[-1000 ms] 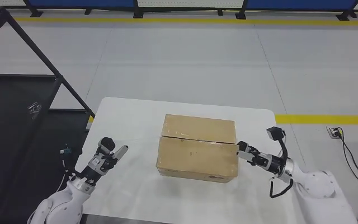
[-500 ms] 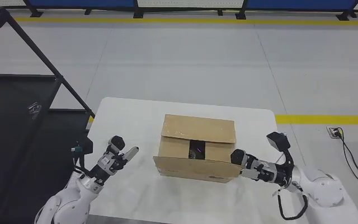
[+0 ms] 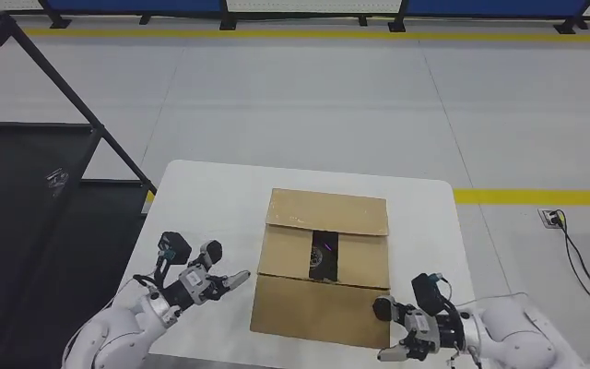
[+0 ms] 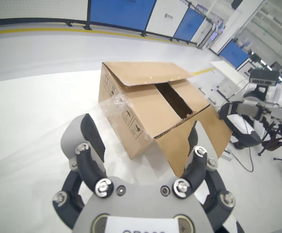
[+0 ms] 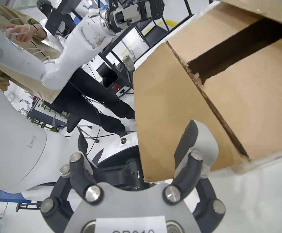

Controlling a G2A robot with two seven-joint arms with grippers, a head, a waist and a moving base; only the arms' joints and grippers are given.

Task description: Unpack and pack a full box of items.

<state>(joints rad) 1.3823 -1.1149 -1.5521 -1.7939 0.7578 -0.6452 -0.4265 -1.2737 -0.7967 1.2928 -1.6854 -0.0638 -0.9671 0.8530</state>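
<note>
Pale grey floor (image 3: 304, 101) stretches away across the room, crossed by a yellow line (image 3: 277, 33) that runs in front of a row of blue and white partition panels (image 4: 119, 11). Left of the table stands a black metal frame (image 3: 64, 92). A white table (image 3: 203, 194) with rounded corners carries one brown cardboard box (image 3: 295, 263) at about its middle. The far outer flap (image 3: 327, 212) lies over the top of the box, while the near outer flap (image 3: 309, 312) is folded out towards the robot and slopes down in front of the box. Between them the two inner flaps lie flat with a dark gap (image 3: 323, 254) between them; something dark sits inside, too small to make out. The left gripper (image 3: 229, 264) hovers over the table just beside the near flap's left corner, its fingers spread wide and holding nothing. The right gripper (image 3: 387, 330) is at the flap's right corner, its fingers also wide apart; the corner sits between them unpinched, and I cannot tell whether a finger touches it. A scrap of crumpled clear tape (image 4: 116, 102) clings to the box's left side wall.
</note>
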